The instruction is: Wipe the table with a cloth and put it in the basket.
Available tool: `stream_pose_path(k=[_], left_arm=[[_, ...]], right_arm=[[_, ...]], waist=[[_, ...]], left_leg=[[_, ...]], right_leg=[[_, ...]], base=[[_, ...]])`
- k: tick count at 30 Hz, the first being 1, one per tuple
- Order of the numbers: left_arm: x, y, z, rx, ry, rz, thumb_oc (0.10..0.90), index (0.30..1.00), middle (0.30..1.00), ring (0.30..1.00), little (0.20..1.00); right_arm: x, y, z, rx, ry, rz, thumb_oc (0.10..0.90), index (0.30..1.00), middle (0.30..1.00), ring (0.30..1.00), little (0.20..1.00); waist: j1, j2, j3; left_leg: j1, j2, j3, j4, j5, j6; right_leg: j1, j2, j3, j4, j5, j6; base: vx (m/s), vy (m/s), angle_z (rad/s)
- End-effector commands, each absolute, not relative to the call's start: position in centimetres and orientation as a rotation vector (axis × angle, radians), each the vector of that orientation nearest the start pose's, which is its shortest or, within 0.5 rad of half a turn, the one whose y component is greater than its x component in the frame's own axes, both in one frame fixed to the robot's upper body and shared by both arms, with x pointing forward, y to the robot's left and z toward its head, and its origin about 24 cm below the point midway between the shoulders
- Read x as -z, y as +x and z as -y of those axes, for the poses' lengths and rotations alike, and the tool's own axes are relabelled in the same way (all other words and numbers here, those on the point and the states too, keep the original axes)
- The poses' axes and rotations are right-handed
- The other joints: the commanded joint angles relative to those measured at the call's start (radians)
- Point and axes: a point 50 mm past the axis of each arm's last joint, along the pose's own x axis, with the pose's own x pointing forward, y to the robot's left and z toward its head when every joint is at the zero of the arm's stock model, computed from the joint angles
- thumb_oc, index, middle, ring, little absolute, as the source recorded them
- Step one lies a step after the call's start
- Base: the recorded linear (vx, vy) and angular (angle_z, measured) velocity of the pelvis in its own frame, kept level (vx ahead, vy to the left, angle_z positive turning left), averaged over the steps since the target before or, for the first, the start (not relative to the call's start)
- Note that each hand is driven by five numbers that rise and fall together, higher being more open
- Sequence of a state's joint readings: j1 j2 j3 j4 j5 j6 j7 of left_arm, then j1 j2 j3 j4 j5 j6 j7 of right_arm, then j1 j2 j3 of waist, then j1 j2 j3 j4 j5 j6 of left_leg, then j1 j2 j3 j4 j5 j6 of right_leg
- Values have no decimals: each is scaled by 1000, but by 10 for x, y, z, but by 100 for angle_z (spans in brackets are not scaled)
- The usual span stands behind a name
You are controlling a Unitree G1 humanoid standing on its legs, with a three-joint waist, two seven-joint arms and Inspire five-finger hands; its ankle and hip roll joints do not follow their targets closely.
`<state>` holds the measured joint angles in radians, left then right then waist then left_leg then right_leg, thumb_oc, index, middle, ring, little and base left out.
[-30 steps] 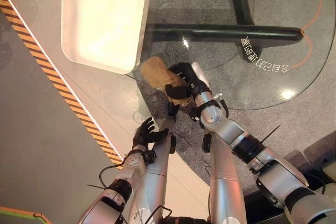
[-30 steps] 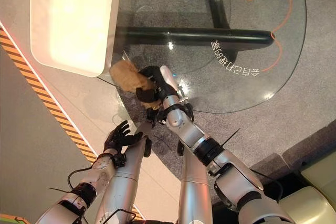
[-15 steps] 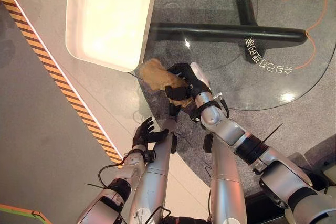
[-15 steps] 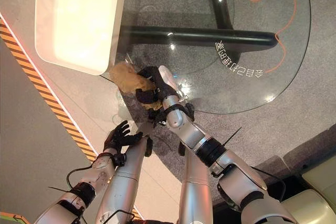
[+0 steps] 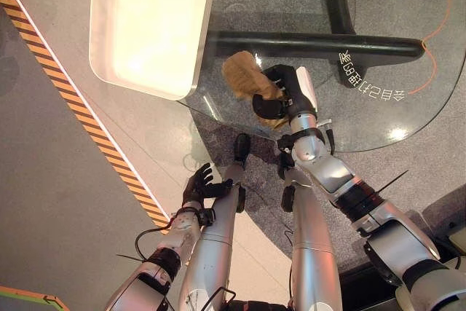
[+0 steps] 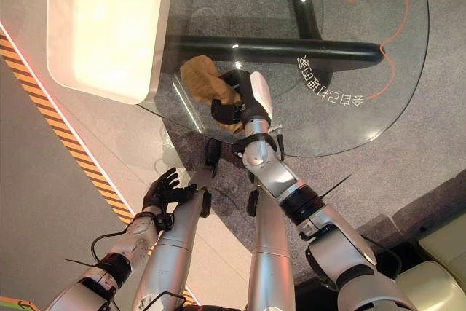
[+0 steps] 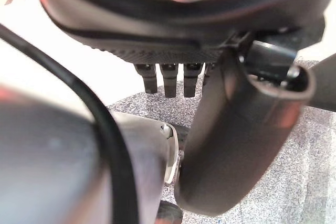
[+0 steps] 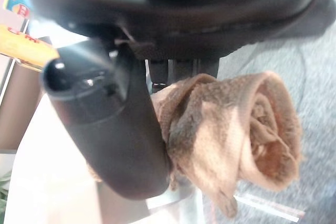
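Above the glass table (image 5: pixel 408 118), near its left edge, the right hand (image 5: pixel 285 96) is gripping a bunched tan cloth (image 5: pixel 244 78), its dark fingers and thumb curling round the fabric. In the right wrist view the thumb (image 8: pixel 107 129) is pressing against the side of the cloth (image 8: pixel 231 129), which is rolling into a loose wad past the fingers. The cloth is held above the glass in the hand, and most of it is sticking out toward the white tray-like surface (image 5: pixel 149 27) that is sitting at the table's left end; cloth and tray are close but not touching. The right arm is reaching up from the lower right, over the table's near rim.

Through the glass, the table's black base bar (image 5: pixel 313 45) is running crosswise just beyond the cloth, and a thin orange line (image 5: pixel 429 27) is curving along the far right. Grey speckled floor is showing under the glass.

The left hand (image 5: pixel 198 186) is hanging low by the robot's side, off the table, its fingers spreading loosely and holding nothing; in the left wrist view the fingertips (image 7: pixel 168 80) are pointing out straight. Beside it, a yellow-and-black striped strip (image 5: pixel 80 111) is crossing the floor diagonally.
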<state>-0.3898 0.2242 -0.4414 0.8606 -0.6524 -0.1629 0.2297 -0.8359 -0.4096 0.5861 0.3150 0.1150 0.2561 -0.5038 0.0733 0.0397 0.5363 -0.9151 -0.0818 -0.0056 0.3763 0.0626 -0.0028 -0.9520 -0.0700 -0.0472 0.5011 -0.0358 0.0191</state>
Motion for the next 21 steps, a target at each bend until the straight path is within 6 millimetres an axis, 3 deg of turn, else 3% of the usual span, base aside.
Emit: stream_pose_path(k=[1,6,10,21], left_arm=[[86,243,-152,-121,-121,-608,800,900,900,900,900],[89,238,-172,-159,-108,-613,800,900,900,900,900],[88,238,-178,-167,-109,-602,800,900,900,900,900],[88,232,-190,-191,-110,-595,800,900,900,900,900]], right_arm=[[-228,355,96,136,-514,505,100,300,300,300,200],[-237,374,151,344,-495,395,100,300,300,300,200],[-244,377,175,424,-492,378,100,300,300,300,200],[-258,360,243,750,-352,472,100,300,300,300,200]], waist=[[-10,15,-16],[-11,-12,-16],[-13,-21,-16],[-31,-25,-16]], left_leg=[[4,-26,38,70,-98,59],[16,-19,32,64,-107,60],[15,-17,28,62,-112,61],[18,-16,25,60,-127,69]], right_leg=[[4,16,-33,-98,93,31],[30,26,-39,-116,101,34],[31,32,-38,-121,105,38],[35,39,-23,-129,105,44]], base=[[0,0,0],[-8,-8,-3],[-6,-12,-6],[-2,-3,-3]])
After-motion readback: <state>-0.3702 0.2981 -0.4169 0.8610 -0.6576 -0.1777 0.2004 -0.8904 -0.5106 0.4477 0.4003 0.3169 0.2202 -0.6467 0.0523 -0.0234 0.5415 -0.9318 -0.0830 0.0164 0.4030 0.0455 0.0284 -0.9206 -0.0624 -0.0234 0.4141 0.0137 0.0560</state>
